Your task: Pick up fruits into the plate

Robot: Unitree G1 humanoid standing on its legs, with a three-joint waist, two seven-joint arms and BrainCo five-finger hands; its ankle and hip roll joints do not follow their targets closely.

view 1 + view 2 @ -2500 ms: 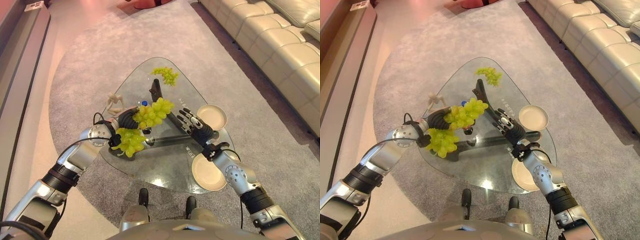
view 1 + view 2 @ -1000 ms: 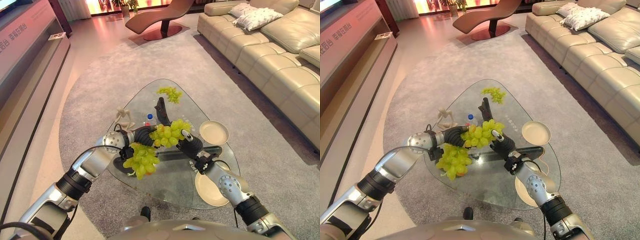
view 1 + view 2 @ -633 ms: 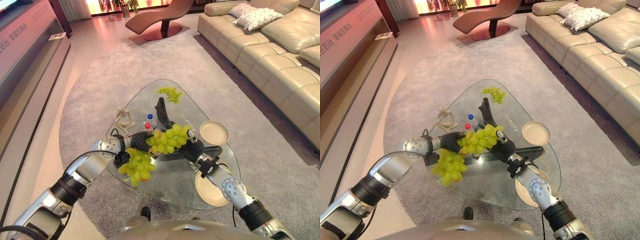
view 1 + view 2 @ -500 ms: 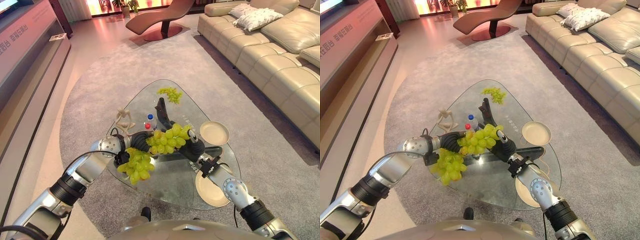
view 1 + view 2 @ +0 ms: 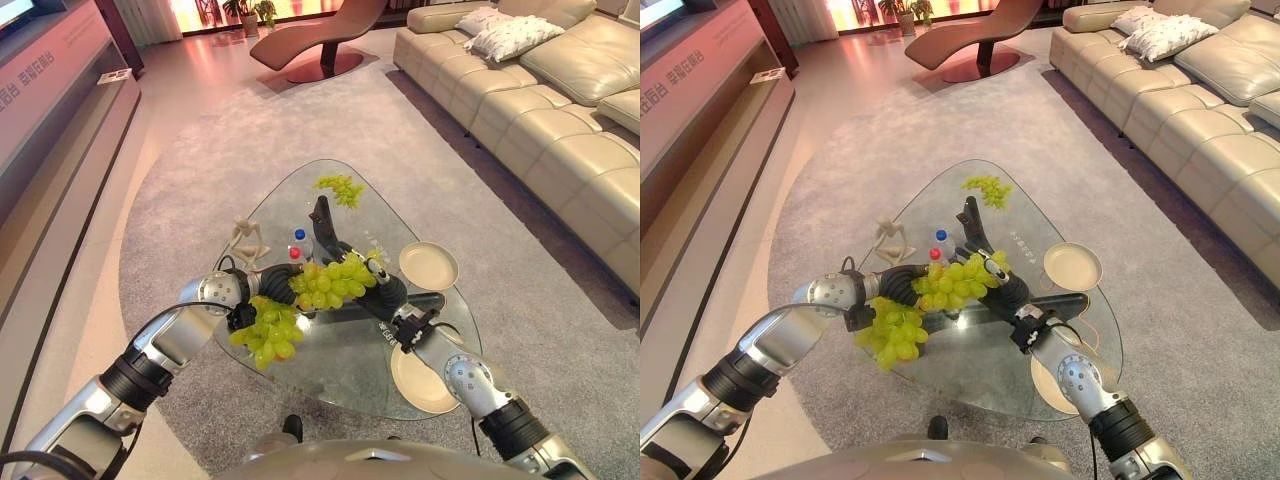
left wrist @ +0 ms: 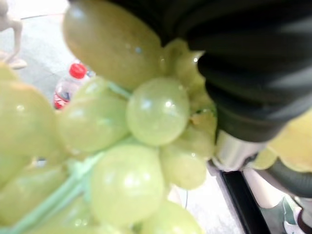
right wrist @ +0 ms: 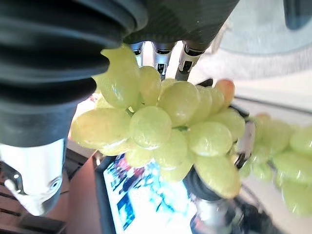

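Green grapes [image 5: 325, 285] held by the left hand above the glass table [image 5: 340, 350].

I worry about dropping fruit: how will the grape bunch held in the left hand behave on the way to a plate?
The grape bunch probably flops: one end droops below the left hand. The right hand is not yet holding the other end, so it likely sags. Round grapes may detach and roll on the glass table.

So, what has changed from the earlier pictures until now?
The camera tilted up. The left hand carried the grapes slightly toward the plates, and the open right hand moved to meet them. The left hand's fingers keep their hold. The second bunch, far plate and near plate stayed on the table.
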